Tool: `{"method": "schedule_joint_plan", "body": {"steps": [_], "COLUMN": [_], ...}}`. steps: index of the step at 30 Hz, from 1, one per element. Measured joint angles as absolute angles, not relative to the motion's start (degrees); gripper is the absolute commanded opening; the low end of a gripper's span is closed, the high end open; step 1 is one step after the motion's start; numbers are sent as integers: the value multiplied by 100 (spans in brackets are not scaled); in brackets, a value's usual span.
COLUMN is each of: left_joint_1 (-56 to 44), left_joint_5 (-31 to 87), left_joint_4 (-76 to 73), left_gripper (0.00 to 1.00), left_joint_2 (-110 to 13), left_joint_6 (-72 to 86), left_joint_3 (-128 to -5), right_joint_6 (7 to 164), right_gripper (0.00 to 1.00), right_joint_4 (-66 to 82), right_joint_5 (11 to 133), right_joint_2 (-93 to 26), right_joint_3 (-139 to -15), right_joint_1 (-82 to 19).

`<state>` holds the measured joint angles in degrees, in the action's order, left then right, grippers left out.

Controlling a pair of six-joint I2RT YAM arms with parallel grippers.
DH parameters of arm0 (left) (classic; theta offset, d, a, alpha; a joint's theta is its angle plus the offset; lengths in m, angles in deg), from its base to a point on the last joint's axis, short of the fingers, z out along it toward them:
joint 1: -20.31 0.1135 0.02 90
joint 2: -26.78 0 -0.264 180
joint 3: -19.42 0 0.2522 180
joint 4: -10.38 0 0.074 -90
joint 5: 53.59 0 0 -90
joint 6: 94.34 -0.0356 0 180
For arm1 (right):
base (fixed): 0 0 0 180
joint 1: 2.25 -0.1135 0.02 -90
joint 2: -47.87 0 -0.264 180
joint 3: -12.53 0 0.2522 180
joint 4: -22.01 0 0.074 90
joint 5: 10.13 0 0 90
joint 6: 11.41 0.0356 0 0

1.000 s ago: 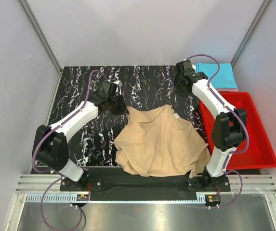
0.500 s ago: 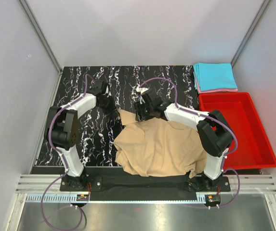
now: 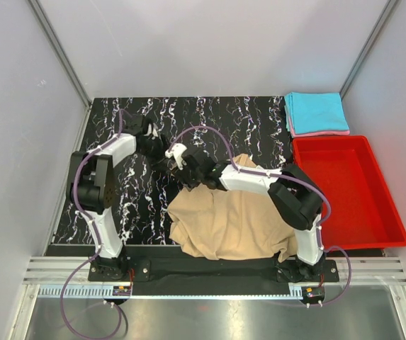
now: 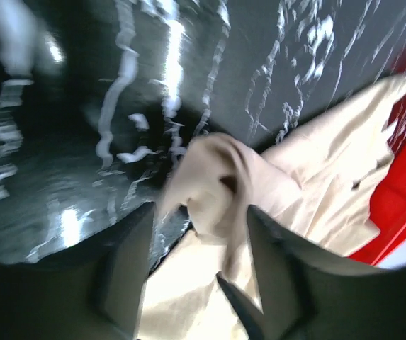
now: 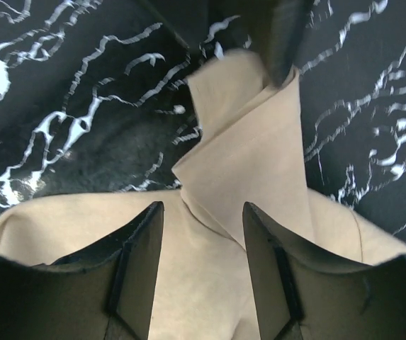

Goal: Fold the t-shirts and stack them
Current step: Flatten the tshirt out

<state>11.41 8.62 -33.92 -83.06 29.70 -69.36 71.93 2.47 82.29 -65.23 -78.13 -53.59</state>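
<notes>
A tan t-shirt (image 3: 238,219) lies crumpled on the black marbled table (image 3: 224,117) in front of the arms. One sleeve (image 5: 245,142) is drawn out toward the back left. My left gripper (image 3: 164,160) (image 4: 201,211) stands open at the sleeve's end, and the bunched tip (image 4: 213,177) lies loose between its fingers. My right gripper (image 3: 180,168) (image 5: 203,207) reaches across from the right and hovers open just over the sleeve's base. The left fingers (image 5: 284,35) show ahead of it. A folded cyan t-shirt (image 3: 316,111) rests on a pink one (image 3: 326,132) at the back right.
A red plastic bin (image 3: 383,212) sits at the right of the table, just in front of the folded pile. Grey walls with metal posts enclose the table on three sides. The right arm's forearm (image 3: 249,178) lies across the tan shirt's back edge.
The right arm swung from the back right corner across to the shirt's left sleeve. The left gripper drew the sleeve toward the back left, then opened and let it go.
</notes>
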Motion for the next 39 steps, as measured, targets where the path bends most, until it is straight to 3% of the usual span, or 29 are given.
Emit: {"method": "schedule_joint_plan", "body": {"steps": [9, 25, 26, 29, 30, 39], "left_joint_1": [2203, 2244, 2253, 2264, 2266, 2266], "left_joint_5": [1286, 1305, 1305, 1305, 1305, 1264], "left_joint_4": [-3025, -2936, -2936, -2934, -2929, -2724], "left_gripper": [71, 70, 70, 70, 70, 70], "left_joint_2": [-7158, -7161, -7161, -7161, -7161, -7154], "left_joint_6": [3457, 3466, 3466, 3464, 3464, 3499], "left_joint_3": [-6106, -5935, -5935, -5931, -5929, -5708], "right_joint_6": [6809, 6509, 6509, 6487, 6468, 6581], "right_gripper": [55, 51, 50, 32, 30, 35], "right_joint_4": [236, -11, -35, -59, -57, 137], "right_joint_5": [8686, 9317, 9416, 9693, 9803, 10443], "right_joint_2": [-6774, -7285, -7368, -7532, -7554, -7408], "right_joint_3": [-8307, -8607, -8670, -8725, -8720, -8602], "right_joint_1": [-5551, -5947, -5949, -5955, -5960, -5975]}}
